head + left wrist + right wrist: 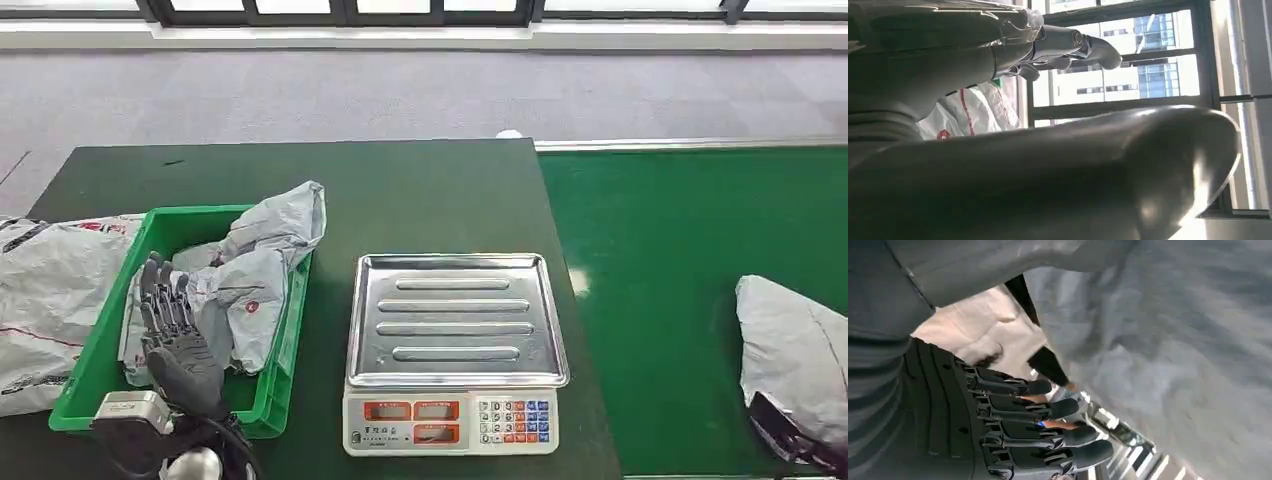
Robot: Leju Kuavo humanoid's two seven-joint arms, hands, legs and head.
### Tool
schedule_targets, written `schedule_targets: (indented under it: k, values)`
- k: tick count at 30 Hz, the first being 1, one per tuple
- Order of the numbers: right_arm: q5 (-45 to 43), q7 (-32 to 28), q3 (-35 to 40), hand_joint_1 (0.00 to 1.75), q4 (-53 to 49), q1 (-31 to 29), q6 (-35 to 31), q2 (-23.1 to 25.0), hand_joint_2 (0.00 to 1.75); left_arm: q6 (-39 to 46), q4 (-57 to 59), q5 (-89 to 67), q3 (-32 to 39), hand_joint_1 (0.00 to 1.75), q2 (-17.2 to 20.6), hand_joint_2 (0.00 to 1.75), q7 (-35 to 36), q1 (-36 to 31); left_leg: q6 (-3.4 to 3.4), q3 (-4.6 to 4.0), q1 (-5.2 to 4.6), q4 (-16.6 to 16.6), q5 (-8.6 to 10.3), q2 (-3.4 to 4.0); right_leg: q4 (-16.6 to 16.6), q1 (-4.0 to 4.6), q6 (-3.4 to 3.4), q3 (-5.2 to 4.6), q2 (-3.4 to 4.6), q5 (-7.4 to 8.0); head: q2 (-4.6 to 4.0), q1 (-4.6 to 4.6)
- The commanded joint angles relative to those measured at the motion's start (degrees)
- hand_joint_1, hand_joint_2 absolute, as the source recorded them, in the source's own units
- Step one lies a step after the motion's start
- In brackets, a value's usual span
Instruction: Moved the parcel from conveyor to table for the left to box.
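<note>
Two broad planes first: dark green surface across left and centre, brighter green conveyor filling the right. At far left, just beside the box, a large grey bag, likely overflow. Then the green box at lower left, already holding crumpled grey bags. At centre, a steel-topped scale, bare, set between belt and box, probably as the hand-over spot. Low right on the conveyor, not yet shifted: the parcel. At its lower edge, right robot hand, fingers straight and wide beside the grey wrap, holding nothing yet, seemingly lining up a grasp. Left robot hand flat and wide over the box, holding nothing, apparently waiting.
</note>
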Motion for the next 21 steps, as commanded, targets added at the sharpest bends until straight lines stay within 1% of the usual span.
schedule_targets:
  k: [1,2,9,10,11,12,13,14,15,16,17,19,20,21]
  values:
    - [0.04,1.12,-1.8,0.0,20.04,-8.68,0.13,-3.61,1.75,1.04,4.83,-1.27,2.61,0.0,-0.5,0.0,0.24,-1.04,-0.03,0.05,0.01,-0.12,0.06,0.05,-0.15,0.01,-0.02,0.06,0.0,0.09,0.0,0.0]
    - [0.04,1.86,-0.82,0.0,21.16,-9.63,-0.31,-3.46,1.75,1.04,4.8,-1.27,2.6,0.0,-0.51,0.0,0.24,-1.01,-0.02,0.05,0.01,-0.08,0.03,0.09,-0.1,0.01,-0.02,0.04,0.05,0.06,0.0,0.0]
    - [0.04,1.86,-0.82,0.0,21.16,-9.63,-0.31,-3.46,1.75,1.04,4.8,-1.27,2.6,0.0,-0.51,0.0,0.24,-1.01,-0.04,0.04,0.02,-0.16,0.09,0.09,-0.18,0.03,-0.04,0.05,0.03,0.12,0.0,0.0]
    - [-0.03,1.04,-0.9,0.0,22.03,-10.69,-1.61,-3.01,1.75,1.31,4.93,-1.39,2.77,0.0,-0.62,0.0,0.24,-1.07,-0.03,0.04,0.03,-0.08,0.04,0.05,-0.1,0.03,-0.03,0.06,0.01,0.06,0.0,0.0]
    - [0.04,1.47,0.37,0.0,24.07,-13.01,-3.24,-2.07,1.75,1.42,5.1,-1.54,2.97,0.0,-0.74,0.0,0.24,-1.15,-0.04,0.05,0.0,-0.15,0.08,0.09,-0.15,0.01,-0.04,0.05,0.04,0.11,0.0,0.0]
    - [0.04,1.13,1.09,0.0,25.7,-14.41,-3.55,-1.36,1.75,1.42,5.39,-1.74,3.07,0.0,-0.83,0.0,0.24,-1.32,-0.03,0.06,0.02,-0.07,0.02,0.13,-0.08,0.02,-0.03,0.05,0.1,0.07,0.0,0.0]
    - [-0.34,0.79,1.19,0.0,26.32,-15.16,-3.53,-0.64,1.75,1.41,5.63,-1.79,3.14,0.0,-0.88,0.0,0.24,-1.41,-0.05,0.09,0.03,-0.18,0.08,0.33,-0.18,0.03,-0.05,0.02,0.27,0.18,0.0,0.0]
    - [-0.42,0.0,1.52,0.0,28.26,-16.81,-3.37,0.57,1.75,1.2,6.29,-1.98,3.35,0.0,-1.04,0.0,0.24,-1.61,-0.05,0.08,0.06,-0.12,0.04,0.35,-0.14,0.07,-0.04,0.09,0.3,0.16,0.0,0.0]
    - [-0.79,-1.6,1.62,0.0,29.93,-17.79,-1.73,1.69,1.75,0.99,7.37,-2.16,3.53,0.0,-1.09,0.0,0.24,-2.03,-0.06,0.09,0.05,-0.2,0.08,0.4,-0.21,0.07,-0.05,0.09,0.34,0.21,0.0,0.0]
    - [-0.66,-3.14,2.2,1.22,30.49,-17.88,-0.84,2.36,1.75,0.86,8.1,-2.26,3.67,0.0,-1.13,0.0,0.24,-2.27,-0.06,0.1,0.06,-0.2,0.08,0.49,-0.19,0.08,-0.05,0.07,0.42,0.24,0.0,0.0]
    - [-0.6,-4.44,2.73,1.75,30.99,-17.83,-0.11,3.14,1.75,0.85,8.45,-2.27,3.75,0.0,-1.08,0.0,0.24,-2.41,-0.05,0.12,0.09,-0.13,0.04,0.38,-0.15,0.11,-0.04,0.14,0.32,0.17,0.0,0.0]
    - [-0.15,-6.24,3.89,1.75,31.67,-17.25,1.36,4.44,1.75,0.64,9.19,-2.18,3.93,0.0,-1.0,0.0,0.24,-2.64,-0.07,0.18,0.11,-0.15,0.05,0.47,-0.17,0.13,0.01,0.16,0.37,0.2,0.0,0.0]
    - [0.03,-7.64,5.19,1.75,31.6,-16.41,2.41,5.82,1.75,0.71,9.49,-2.21,3.83,0.0,-0.88,0.0,0.24,-2.72,-0.09,0.17,0.13,-0.23,0.12,0.51,-0.24,0.15,0.01,0.14,0.38,0.28,0.0,0.0]
    - [0.04,-8.2,5.8,1.75,31.37,-15.98,2.35,6.82,1.75,0.8,9.72,-2.35,3.86,0.0,-0.96,0.0,0.24,-2.74,-0.06,0.19,0.17,-0.11,0.04,0.43,-0.15,0.18,0.03,0.21,0.31,0.17,0.0,0.0]
